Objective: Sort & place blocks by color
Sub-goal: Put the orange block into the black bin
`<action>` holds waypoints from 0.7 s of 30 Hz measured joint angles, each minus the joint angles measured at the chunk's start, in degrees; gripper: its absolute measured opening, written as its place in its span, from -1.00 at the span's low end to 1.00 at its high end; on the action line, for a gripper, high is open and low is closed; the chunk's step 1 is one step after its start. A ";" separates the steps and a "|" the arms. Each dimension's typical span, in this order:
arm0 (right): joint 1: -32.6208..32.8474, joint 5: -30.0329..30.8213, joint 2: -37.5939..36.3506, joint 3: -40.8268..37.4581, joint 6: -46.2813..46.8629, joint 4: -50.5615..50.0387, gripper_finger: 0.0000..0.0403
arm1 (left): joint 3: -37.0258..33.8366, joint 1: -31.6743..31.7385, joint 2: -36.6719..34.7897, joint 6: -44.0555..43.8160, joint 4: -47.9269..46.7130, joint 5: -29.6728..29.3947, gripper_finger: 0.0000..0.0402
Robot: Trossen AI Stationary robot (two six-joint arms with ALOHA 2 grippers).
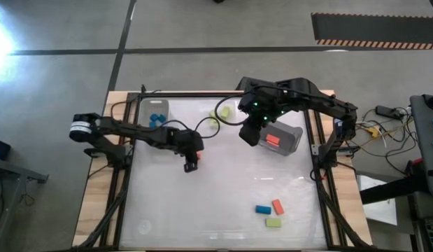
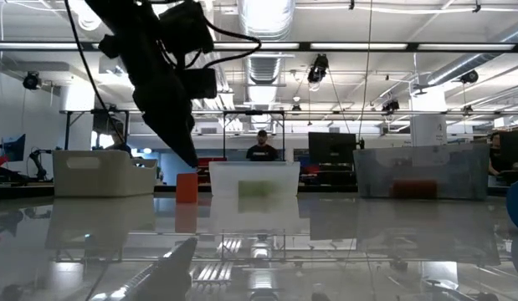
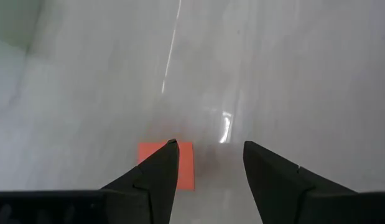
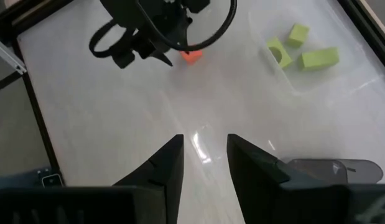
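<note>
Hovering released over a small red-orange rectangular block (image 3: 166, 164) at tabletop (image 1: 223, 189) centre: left end effector (image 3: 208, 163), aligning for pickup. Waiting at two o'clock, parted, empty: right end effector (image 4: 204, 155).

Table (image 1: 223, 203): you have a glossy white top in a dark frame.
Bins: you see 3, a grey bin (image 1: 154, 110) far left, a clear bin (image 1: 226, 112) centre, a grey bin (image 1: 289, 136) right.
Cables (image 1: 384, 122): beside the table's right edge.
Person (image 2: 260, 147): standing far behind your table.
</note>
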 joint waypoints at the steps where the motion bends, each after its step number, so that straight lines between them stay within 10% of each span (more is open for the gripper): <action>1: 0.00 0.04 0.00 -0.02 0.00 0.08 -0.45 | -0.33 0.00 0.41 -0.02 0.62 -0.02 -0.18; 13: -0.02 0.04 0.07 -0.66 -0.46 0.18 -0.45 | -0.95 0.00 4.37 -1.18 1.20 -2.85 -0.22; 21: -0.02 0.04 0.07 -1.39 -0.59 0.22 -0.45 | -0.92 0.02 4.94 -3.96 1.35 -3.89 -0.64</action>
